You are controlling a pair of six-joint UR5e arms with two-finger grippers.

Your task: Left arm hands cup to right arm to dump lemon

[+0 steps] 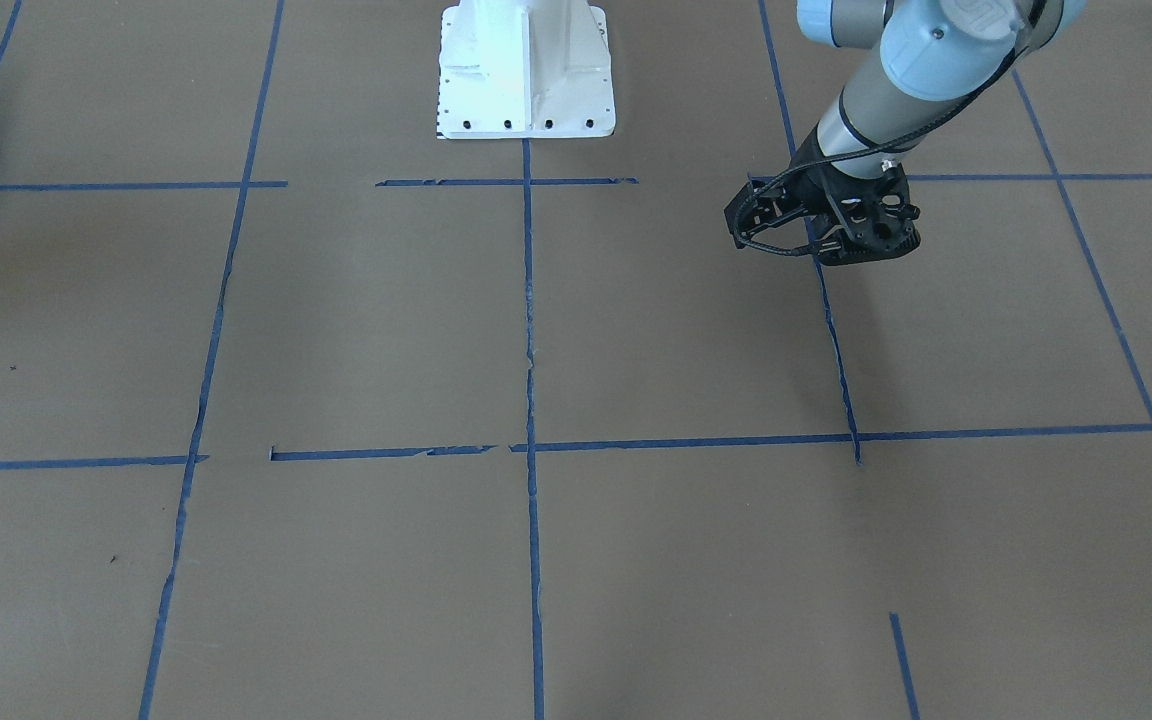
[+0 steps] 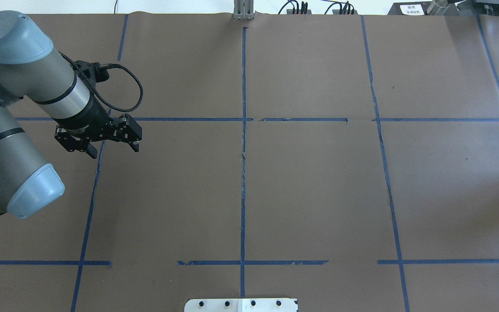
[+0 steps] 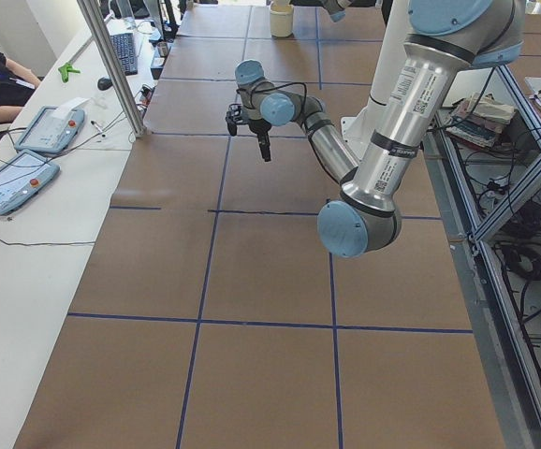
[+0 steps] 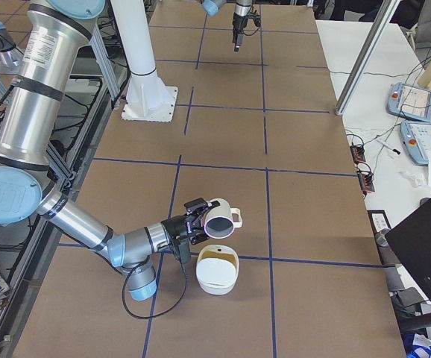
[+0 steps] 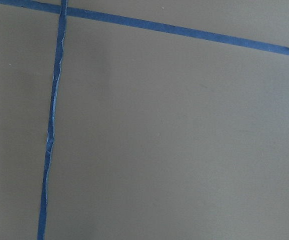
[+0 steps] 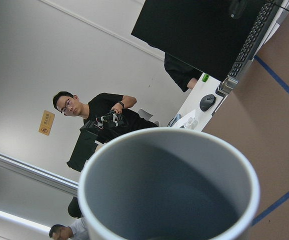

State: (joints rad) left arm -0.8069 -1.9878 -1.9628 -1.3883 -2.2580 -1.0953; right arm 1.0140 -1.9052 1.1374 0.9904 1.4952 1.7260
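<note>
The white cup (image 4: 219, 218) is off the table at my right gripper (image 4: 197, 220), tipped on its side with its mouth over a white bowl (image 4: 217, 282). The right gripper is shut on the cup. In the right wrist view the cup's grey inside (image 6: 169, 195) fills the lower middle of the frame and no lemon shows in it. I cannot make out the lemon in any view. My left gripper (image 2: 113, 151) is open and empty above the bare table, far from the cup. It also shows in the front view (image 1: 826, 238) and the left view (image 3: 263, 148).
The white robot pedestal (image 1: 526, 70) stands at the table's robot side. A side table with teach pendants (image 3: 27, 140) and a metal post (image 3: 111, 65) runs along the operators' side. A laptop (image 4: 424, 246) stands near the cup's end. An operator (image 6: 99, 117) stands behind.
</note>
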